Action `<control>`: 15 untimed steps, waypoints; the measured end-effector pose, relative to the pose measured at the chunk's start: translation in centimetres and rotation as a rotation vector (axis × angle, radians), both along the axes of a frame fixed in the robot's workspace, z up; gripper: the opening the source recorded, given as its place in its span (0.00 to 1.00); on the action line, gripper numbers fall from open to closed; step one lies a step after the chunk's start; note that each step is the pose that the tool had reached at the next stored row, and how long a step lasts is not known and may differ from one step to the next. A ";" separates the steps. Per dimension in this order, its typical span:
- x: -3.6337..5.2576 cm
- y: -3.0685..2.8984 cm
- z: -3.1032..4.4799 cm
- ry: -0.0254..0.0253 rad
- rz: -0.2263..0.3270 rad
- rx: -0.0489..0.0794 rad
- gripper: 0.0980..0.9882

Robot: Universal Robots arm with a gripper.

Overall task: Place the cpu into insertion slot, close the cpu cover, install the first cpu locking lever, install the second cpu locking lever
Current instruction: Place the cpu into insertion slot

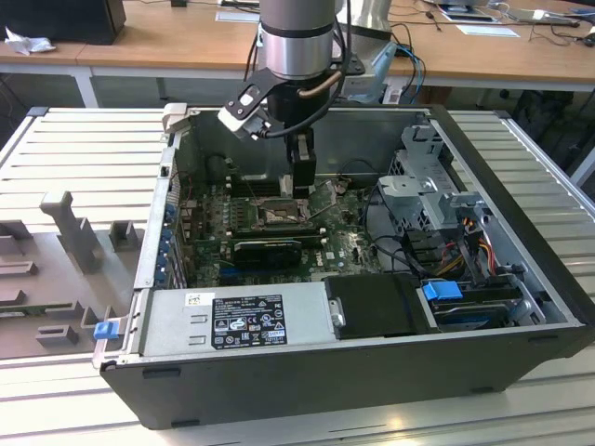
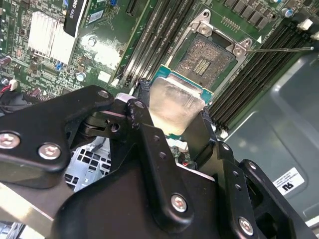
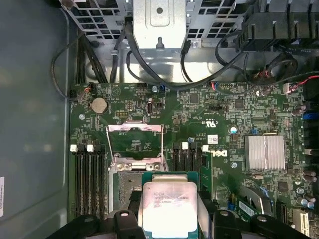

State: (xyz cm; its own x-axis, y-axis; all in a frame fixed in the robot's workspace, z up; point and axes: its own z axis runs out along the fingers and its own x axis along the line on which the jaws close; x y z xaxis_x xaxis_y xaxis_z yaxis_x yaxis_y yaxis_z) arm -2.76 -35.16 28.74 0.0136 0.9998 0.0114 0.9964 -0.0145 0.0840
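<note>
Cpu [image 2: 177,107] is pinched by two opposite edges between the black fingers [image 2: 144,107] of the gripper [image 2: 174,113], which is closed only to the cpu's width. It hangs above the motherboard [image 3: 219,114], at the edge of the insertion slot [image 2: 207,57]. In the first wrist view the cpu hides part of the slot, and its own near edge is cut off. The cpu cover [image 3: 135,128] stands swung open. In the exterior view the arm [image 1: 296,37] reaches straight down into the computer case [image 1: 372,372], fingers pointing at the board.
</note>
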 end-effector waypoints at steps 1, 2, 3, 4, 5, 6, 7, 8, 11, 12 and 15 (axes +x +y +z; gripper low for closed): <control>0.00 0.00 -0.09 0.0002 0.000 0.000 0.48; 0.00 0.00 -0.19 0.0006 0.000 0.000 0.48; 0.00 0.00 -0.26 0.0008 0.000 0.000 0.48; 0.00 0.00 -0.44 0.0012 0.000 0.000 0.48; 0.00 0.00 -0.58 0.0015 0.000 0.000 0.48; 0.00 0.00 -0.72 0.0019 0.000 0.000 0.48; 0.00 0.00 -1.00 0.0027 0.000 0.000 0.48; 0.01 0.00 -1.28 0.0048 0.000 0.000 0.48; 0.00 0.00 -2.09 0.0113 0.000 0.000 0.48; 0.00 0.02 -2.21 0.0122 0.000 0.000 0.48; 0.00 0.15 -2.48 0.0123 0.000 0.000 0.48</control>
State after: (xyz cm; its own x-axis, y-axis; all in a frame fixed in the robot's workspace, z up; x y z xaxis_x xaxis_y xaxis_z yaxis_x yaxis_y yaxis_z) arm -2.76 -35.01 26.27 0.0137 0.9998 0.0116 0.9973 -0.0145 0.0718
